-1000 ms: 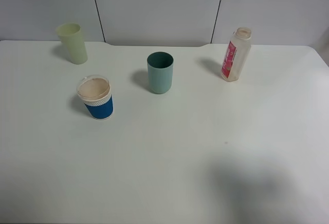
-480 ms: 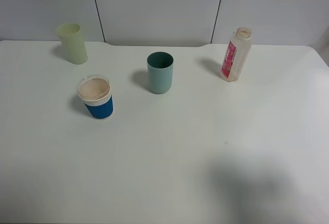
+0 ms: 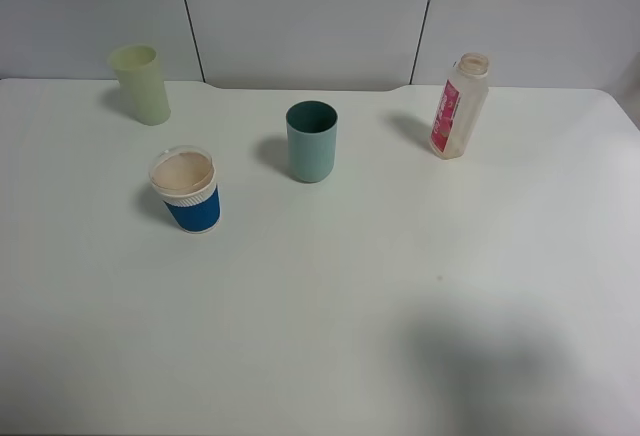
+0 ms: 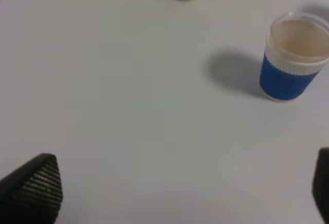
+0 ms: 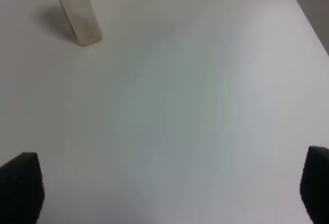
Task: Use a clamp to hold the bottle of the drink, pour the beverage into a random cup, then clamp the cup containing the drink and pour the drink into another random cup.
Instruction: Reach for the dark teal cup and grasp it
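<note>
The bottle [image 3: 459, 106] stands upright at the upper right of the high view. The teal cup [image 3: 311, 142] stands just above centre, the blue cup [image 3: 187, 191] at mid-left and the pale cup [image 3: 140, 84] at upper left, all well apart on the white table [image 3: 330, 296]. The left gripper [image 4: 177, 193] hangs over the table, jaws spread wide and holding nothing, with the blue cup beyond it. The right gripper [image 5: 168, 185] is likewise spread and holds nothing. The blurred pale column beyond it is probably the bottle's lower body.
</note>
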Controlling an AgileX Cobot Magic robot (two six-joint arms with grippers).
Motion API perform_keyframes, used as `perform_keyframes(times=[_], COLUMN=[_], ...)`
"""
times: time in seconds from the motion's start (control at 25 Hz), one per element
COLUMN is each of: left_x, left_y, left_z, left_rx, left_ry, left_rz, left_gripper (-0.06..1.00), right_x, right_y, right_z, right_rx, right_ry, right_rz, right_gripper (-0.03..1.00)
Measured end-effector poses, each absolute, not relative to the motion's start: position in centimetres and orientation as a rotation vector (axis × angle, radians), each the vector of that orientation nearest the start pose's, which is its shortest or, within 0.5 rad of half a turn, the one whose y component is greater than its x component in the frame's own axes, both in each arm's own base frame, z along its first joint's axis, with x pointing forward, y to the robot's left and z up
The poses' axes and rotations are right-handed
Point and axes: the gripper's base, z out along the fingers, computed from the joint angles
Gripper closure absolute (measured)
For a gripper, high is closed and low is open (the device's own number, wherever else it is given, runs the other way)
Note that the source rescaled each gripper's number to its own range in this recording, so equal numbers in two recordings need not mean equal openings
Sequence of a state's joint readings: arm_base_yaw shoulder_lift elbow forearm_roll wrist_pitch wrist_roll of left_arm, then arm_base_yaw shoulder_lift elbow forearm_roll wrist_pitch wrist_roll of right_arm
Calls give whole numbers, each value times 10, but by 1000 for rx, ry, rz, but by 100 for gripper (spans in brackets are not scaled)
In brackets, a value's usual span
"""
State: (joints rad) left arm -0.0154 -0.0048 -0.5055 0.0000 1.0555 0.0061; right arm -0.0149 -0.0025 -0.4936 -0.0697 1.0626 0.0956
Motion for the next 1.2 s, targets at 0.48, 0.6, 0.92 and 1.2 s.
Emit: perform_keyframes(times=[0.48, 0.6, 0.92, 1.2], left_x=[-6, -6, 2, 44], left_y=[0, 0, -5, -18], left_z=[279, 282, 315, 318], left_rx=[22, 22, 13, 85], left_ry=[2029, 2011, 1790, 1909], left_rz=[-6, -6, -98, -237], left_gripper=[-5, -5, -5, -5], right_x=[-5, -5, -5, -5], right_y=[-5, -5, -5, -5], right_z=[275, 275, 275, 275], right_rx=[116, 116, 116, 116], right_ry=[2045, 2045, 2045, 2045], right_rz=[-33, -33, -33, -33], right_gripper=[-3, -3, -3, -3])
